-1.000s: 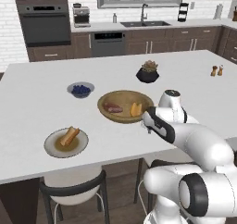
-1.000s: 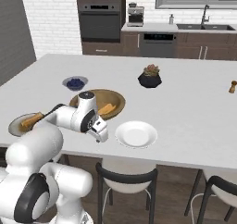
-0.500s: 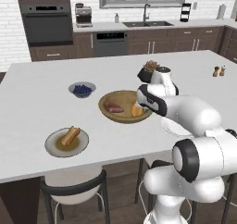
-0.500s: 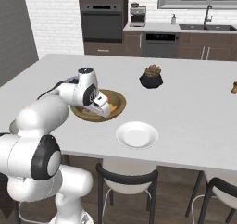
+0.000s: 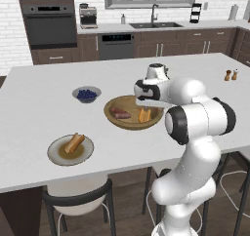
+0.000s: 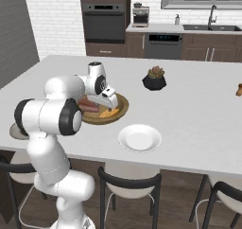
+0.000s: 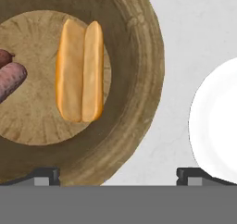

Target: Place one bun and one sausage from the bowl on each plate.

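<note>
— So, which step is this?
— Fetching the bun (image 7: 79, 70) from the bowl (image 5: 128, 122) for the white plate (image 6: 139, 138). The claw (image 7: 117, 174) hovers wide open, empty.
— Next?
— Probably lower astride the bun, then close.

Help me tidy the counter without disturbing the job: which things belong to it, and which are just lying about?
Job:
wooden bowl
bun
sausage
white plate
brown plate, already holding a bun
gripper, open above the bowl

Lying about:
berry bowl
potted plant
shakers
</note>
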### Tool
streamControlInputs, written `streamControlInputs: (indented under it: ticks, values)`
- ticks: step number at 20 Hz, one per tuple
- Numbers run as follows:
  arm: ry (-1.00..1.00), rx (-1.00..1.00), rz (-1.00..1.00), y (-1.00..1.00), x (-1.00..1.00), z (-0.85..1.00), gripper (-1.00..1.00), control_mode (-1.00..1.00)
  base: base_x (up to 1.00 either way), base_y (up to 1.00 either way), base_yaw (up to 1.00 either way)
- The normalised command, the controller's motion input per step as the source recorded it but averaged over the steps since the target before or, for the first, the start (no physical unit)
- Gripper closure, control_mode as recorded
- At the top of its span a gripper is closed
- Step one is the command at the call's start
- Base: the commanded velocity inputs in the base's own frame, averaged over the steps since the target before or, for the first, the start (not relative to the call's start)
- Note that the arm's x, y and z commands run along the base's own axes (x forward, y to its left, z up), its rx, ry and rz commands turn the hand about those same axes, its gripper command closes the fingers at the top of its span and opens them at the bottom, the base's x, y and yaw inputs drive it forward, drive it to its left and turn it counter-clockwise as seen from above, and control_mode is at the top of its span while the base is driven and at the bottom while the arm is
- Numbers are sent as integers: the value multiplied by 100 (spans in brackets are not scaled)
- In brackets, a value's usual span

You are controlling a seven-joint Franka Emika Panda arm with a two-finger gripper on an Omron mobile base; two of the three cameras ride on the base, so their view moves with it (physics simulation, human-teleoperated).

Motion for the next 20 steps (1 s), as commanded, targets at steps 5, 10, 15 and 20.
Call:
streamControlInputs:
  ticks: [5, 10, 15, 20]
  values:
    - [1, -2, 0, -1, 53, -56, -100, -100, 0, 0, 0]
    - [0, 0, 0, 0, 41, -63, -100, -100, 0, 0, 0]
    - [-1, 0, 0, 1, 46, -33, -100, -100, 0, 0, 0]
    - [-3, 0, 0, 1, 16, -36, -100, -100, 0, 0, 0]
